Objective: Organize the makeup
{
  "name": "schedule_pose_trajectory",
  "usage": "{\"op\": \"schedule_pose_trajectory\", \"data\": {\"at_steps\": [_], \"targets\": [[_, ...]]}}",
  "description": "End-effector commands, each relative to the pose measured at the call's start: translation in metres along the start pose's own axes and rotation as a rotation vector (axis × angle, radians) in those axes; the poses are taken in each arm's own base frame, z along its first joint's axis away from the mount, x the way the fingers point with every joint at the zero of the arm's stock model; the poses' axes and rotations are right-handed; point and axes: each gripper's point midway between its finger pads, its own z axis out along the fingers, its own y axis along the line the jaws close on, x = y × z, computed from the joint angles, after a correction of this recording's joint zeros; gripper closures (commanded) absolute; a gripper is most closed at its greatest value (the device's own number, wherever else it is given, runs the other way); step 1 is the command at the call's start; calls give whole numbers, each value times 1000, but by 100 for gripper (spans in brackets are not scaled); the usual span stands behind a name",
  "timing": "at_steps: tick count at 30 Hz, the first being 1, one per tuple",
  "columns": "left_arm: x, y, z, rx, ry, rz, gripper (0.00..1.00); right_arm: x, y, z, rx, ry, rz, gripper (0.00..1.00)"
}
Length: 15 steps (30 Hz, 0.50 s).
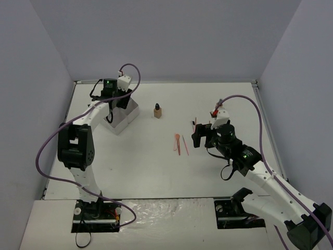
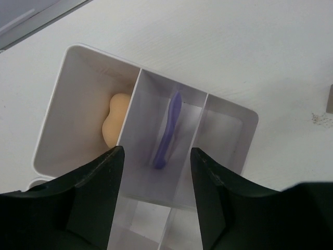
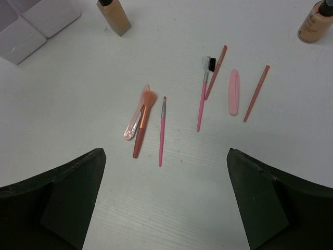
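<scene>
We are hovering our left gripper (image 2: 156, 152), jaws standing apart and gripping nothing, over the white plastic compartment box (image 2: 78, 88). A thin purple stick (image 2: 169, 130) is lying in its narrow middle compartment, and a beige egg-shaped sponge (image 2: 115, 122) is lying in the wide compartment beside it. Our right gripper (image 3: 165, 153) is hanging wide apart and empty above the white table (image 3: 67, 104), where thin pink and red sticks (image 3: 162, 130) are lying loose near two tan bottles (image 3: 114, 15).

Top view: white box (image 1: 123, 121), upper left, mostly hidden under left gripper (image 1: 118, 103); thin sticks (image 1: 178, 143) at centre too small to tell apart.
Right wrist view: tan bottle (image 3: 114, 16) and second bottle (image 3: 316, 22) cut by top edge.
Left wrist view: sponge (image 2: 115, 117) half behind divider (image 2: 129, 112).
</scene>
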Motion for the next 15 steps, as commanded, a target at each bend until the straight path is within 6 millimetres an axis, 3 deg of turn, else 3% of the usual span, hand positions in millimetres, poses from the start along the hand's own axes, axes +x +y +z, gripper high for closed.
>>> {"op": "schedule_pose_trajectory", "data": {"at_steps": [1,6,7,10,15], "targets": [[-71,12,-53,-59,-184,-69,39,-33,8,-4,-30,-100,20,0],[-71,-31,-85,-33,-173,-224,25,-36,8,-6,-28,-111,17,0],[-68,-57,-96,-2,-172,-241,20,-39,8,-7,-31,-117,14,0],[-52,-105,-114,36,-145,-299,13,-42,9,-11,-38,-130,10,0],[-22,-185,-132,124,-67,-451,9,-49,10,-18,-51,-160,8,0]]}}
